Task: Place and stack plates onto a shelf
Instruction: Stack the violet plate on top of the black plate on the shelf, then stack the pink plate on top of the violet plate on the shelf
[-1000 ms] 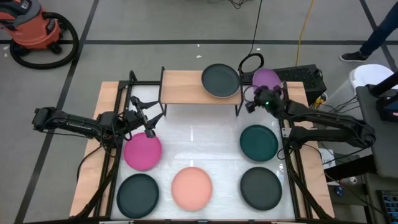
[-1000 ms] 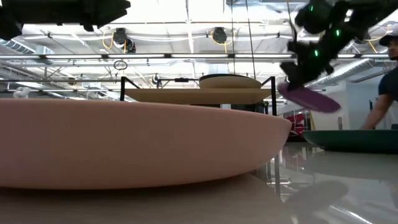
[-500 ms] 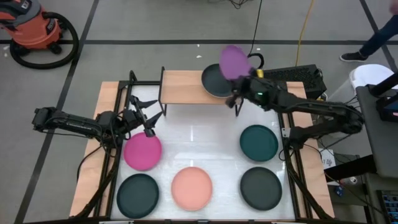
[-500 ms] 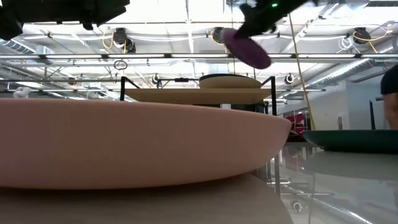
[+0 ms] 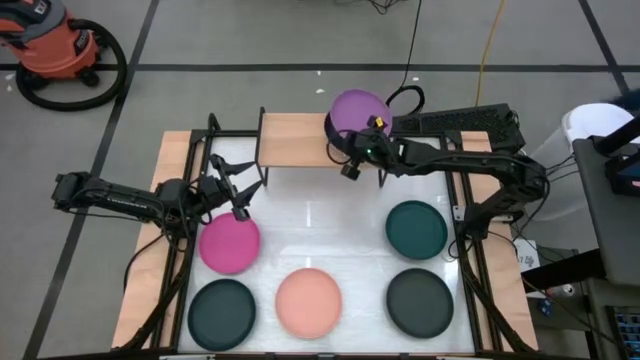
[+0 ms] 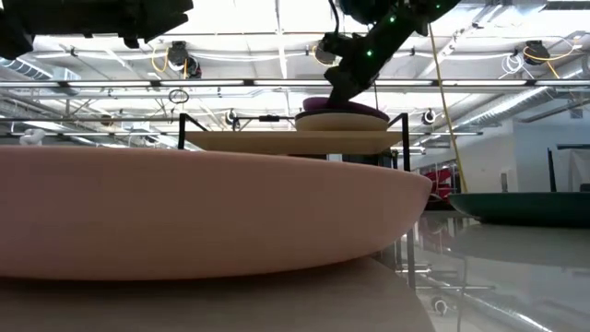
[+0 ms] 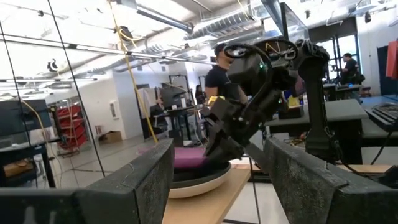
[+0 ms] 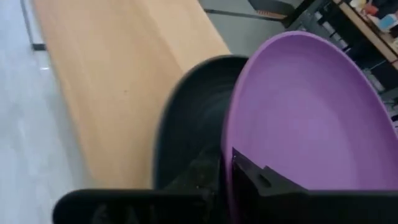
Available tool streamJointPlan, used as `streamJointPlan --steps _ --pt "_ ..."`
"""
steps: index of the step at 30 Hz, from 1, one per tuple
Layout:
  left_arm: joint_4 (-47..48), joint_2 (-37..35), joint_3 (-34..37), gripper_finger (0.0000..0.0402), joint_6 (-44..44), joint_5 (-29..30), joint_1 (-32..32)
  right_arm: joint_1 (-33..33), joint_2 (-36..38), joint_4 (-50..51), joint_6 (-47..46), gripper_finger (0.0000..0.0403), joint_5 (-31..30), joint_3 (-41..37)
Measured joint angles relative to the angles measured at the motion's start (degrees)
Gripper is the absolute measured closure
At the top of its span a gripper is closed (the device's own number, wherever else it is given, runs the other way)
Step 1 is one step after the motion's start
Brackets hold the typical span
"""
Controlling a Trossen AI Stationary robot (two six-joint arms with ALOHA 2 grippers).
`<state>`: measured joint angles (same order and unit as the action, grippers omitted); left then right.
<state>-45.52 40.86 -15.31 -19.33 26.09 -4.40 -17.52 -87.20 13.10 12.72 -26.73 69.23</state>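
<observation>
A purple plate (image 5: 357,108) sits over a black plate (image 8: 186,124) on the right half of the light-wood shelf (image 5: 295,140). In the low view the purple plate (image 6: 334,104) lies on or just above the lower plate (image 6: 343,121). My right gripper (image 5: 350,142) reaches in from the table's right and is shut on the purple plate's near rim. My left gripper (image 5: 240,205) is open and hovers just beyond the far edge of the magenta plate (image 5: 229,243), touching nothing. My right gripper pinches the purple plate's rim (image 8: 231,140) on its near side, one finger (image 8: 264,180) on the plate's inner face and the other finger (image 8: 205,177) below it. The fingers slant down from the table's near right. The plate tilts slightly over the black plate; whether it rests there I cannot tell.
Flat on the white tabletop lie a dark plate (image 5: 222,313), a salmon plate (image 5: 308,302), a charcoal plate (image 5: 419,301) and a dark teal plate (image 5: 416,229). The shelf's left half (image 5: 285,135) is bare wood. People stand in the room beyond the table.
My right gripper has carried the purple plate from beside the shelf's right end up and leftward over the shelf, then down onto the black plate. The plate was raised and tilted half a second ago and now lies low and nearly level.
</observation>
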Motion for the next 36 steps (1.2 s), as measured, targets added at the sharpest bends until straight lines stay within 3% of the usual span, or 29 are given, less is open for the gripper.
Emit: streamJointPlan --steps 6,13,18,23,29,34,36 --pt "-0.1 0.0 0.0 0.0149 -1.3 0.0 0.0 0.0 1.0 0.4 -3.3 0.0362 8.6 0.0" --pt "0.0 0.0 0.0 0.0149 -1.0 0.0 0.0 0.3 2.5 1.8 -5.0 0.0315 8.8 0.0" --pt "3.6 0.0 0.0 0.0149 4.0 -2.0 -0.4 1.2 6.2 2.2 -7.8 0.0277 8.8 0.0" --pt "13.2 0.0 -2.6 0.0149 4.0 -8.5 -3.2 5.5 11.2 1.6 -7.4 0.0265 8.9 0.0" --pt "32.5 2.2 -9.5 0.0149 7.4 -8.0 -8.2 13.3 15.2 1.5 -6.9 0.0264 9.0 -1.4" --pt "38.5 7.4 -11.4 0.0149 13.1 -8.0 -11.3 19.9 17.8 1.7 -6.5 0.0264 8.9 -4.5" --pt "39.2 10.5 -11.4 0.0149 14.0 -11.2 -12.4 22.0 18.8 1.5 -6.7 0.0264 8.8 -6.0"
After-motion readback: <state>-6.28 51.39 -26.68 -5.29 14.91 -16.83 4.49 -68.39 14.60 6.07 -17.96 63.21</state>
